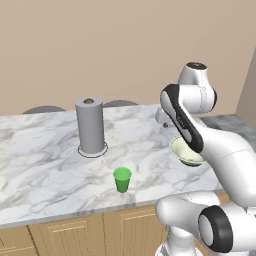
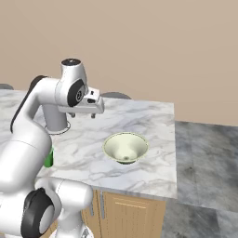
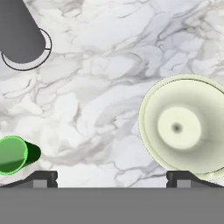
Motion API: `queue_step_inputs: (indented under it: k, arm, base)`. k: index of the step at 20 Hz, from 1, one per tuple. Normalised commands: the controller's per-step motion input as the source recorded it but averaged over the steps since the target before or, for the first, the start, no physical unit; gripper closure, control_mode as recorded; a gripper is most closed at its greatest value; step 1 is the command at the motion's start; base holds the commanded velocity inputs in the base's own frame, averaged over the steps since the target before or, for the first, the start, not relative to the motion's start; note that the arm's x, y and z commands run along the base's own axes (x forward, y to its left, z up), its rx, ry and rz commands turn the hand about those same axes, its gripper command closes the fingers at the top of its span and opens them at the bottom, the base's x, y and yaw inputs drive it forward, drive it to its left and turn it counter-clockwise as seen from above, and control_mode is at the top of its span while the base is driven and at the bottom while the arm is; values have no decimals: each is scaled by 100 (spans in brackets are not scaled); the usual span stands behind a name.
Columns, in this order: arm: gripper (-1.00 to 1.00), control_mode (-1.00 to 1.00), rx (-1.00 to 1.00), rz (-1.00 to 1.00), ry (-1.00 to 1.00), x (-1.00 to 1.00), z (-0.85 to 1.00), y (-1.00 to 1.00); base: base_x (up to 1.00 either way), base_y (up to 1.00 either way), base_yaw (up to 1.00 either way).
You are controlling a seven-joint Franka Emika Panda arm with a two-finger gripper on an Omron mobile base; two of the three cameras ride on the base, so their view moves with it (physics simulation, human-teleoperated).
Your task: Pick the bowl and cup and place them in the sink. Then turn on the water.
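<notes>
The bowl [image 2: 125,148] sits upright on the marble worktop [image 2: 153,121], near its front edge and toward the right-hand end. Its glossy pale inside faces up. In the left base view the bowl [image 1: 186,154] lies at about 3 o'clock, partly hidden behind the arm's dark-banded link. In the hand view the bowl [image 3: 185,127] lies at about 3 o'clock, with its rim close above the right finger tip.

The cup [image 1: 122,179] stands upright on the worktop [image 1: 45,150] near the front edge, well apart from the bowl, at about 6 o'clock in the left base view. In the right base view just a green sliver of the cup [image 2: 48,158] shows past the arm, at 9 o'clock. In the hand view the cup [image 3: 14,155] lies at about 8 o'clock, its open mouth toward the camera.

A grey cylinder [image 1: 90,125] on a round base stands farther back on the worktop, at about 11 o'clock from the cup in the left base view. In the hand view the cylinder [image 3: 19,33] is at about 10 o'clock.

The jaws [image 2: 82,115] hang above the worktop, pointing down, and stand wide open with nothing between them. In the hand view the jaws [image 3: 112,177] are spread far apart over bare marble, between cup and bowl, touching neither.

Beyond the right end of the worktop lies a grey tiled floor [image 2: 204,158]. Wooden cabinet fronts [image 1: 95,230] run below the worktop edge.
</notes>
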Motion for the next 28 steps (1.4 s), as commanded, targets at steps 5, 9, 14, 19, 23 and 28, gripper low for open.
queue_step_inputs:
  k: [5,9,14,19,23,28]
  arm:
    - [-100,-100,0,0,0,4,-8,-19]
    - [-100,-100,-3,0,0,0,-15,-25]
    - [-100,-100,-8,0,0,0,-21,-15]
    - [-100,-100,-11,0,-1,0,-24,-8]
    - [-100,-100,-12,0,0,0,-24,-1]
    - [-100,-100,-12,0,0,0,-19,0]
  base:
    - [0,0,0]
    - [0,0,0]
    - [0,0,0]
    - [0,0,0]
    - [0,0,0]
    - [0,0,0]
